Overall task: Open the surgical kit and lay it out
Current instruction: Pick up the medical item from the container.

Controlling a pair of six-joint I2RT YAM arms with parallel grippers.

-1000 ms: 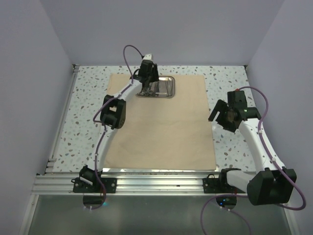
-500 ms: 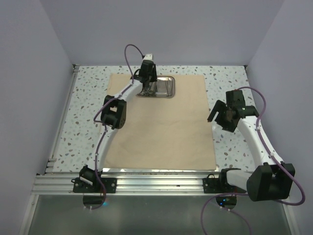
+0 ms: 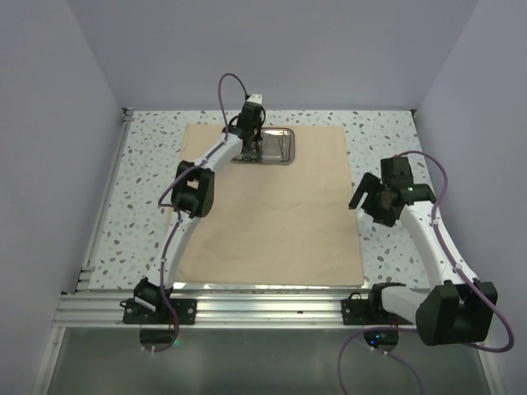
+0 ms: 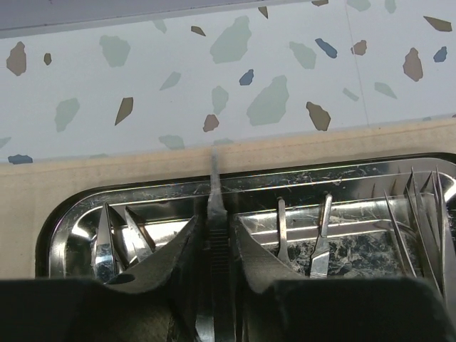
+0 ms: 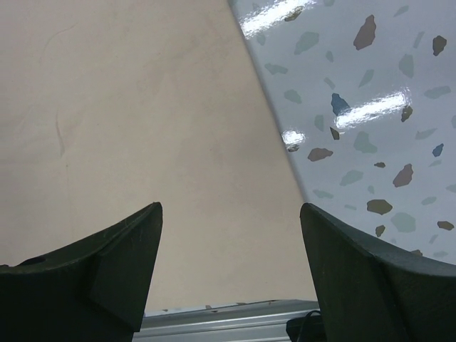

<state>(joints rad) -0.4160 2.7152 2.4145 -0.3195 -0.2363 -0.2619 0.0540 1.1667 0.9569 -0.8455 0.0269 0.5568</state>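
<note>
The tan cloth wrap (image 3: 272,206) lies spread flat on the table. The small steel tray (image 3: 280,147) sits on its far edge and shows in the left wrist view (image 4: 71,221) with several silver instruments inside. My left gripper (image 3: 249,150) is down in the tray's left half, shut on a slim silver instrument (image 4: 216,206) that sticks out forward between the fingers. My right gripper (image 3: 368,197) hovers over the cloth's right edge, open and empty; in the right wrist view (image 5: 229,214) it has only cloth (image 5: 142,128) and table beneath it.
Tweezers (image 4: 114,239) lie at the tray's left, two thin handles (image 4: 303,235) in the middle, and more slim tools (image 4: 420,214) at its right. Speckled tabletop (image 3: 148,164) surrounds the cloth. An aluminium rail (image 3: 263,300) runs along the near edge.
My left gripper has shifted slightly towards me and tilted over the tray. My right wrist has moved a little nearer the cloth's right edge.
</note>
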